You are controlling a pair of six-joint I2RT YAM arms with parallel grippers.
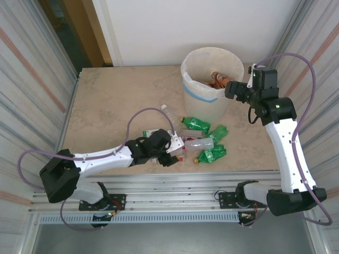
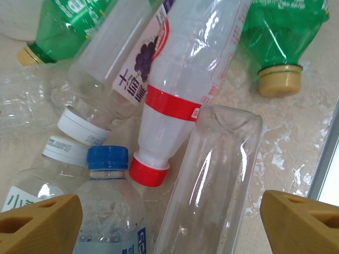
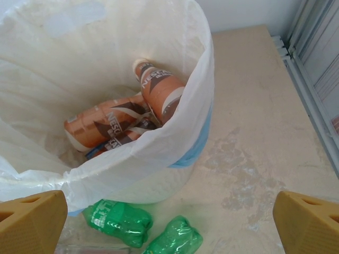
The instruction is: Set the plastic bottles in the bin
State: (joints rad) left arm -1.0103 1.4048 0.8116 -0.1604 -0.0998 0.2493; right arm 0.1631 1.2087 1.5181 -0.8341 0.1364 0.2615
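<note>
Altogether three crumpled green bottles (image 1: 197,124) lie on the beige table (image 1: 116,100) beside the round cream bin (image 1: 212,109), which stands far back, right of centre. The right wrist view adds three brown ribbed Nescafé bottles (image 3: 159,92) inside its translucent liner (image 3: 175,153). The left wrist view adds smooth clear bottles (image 2: 185,69) with one red cap (image 2: 149,172), one blue cap (image 2: 107,157) and two white caps (image 2: 80,127). The left gripper (image 2: 169,227) and right gripper (image 3: 169,222) both gape, holding nothing.
</note>
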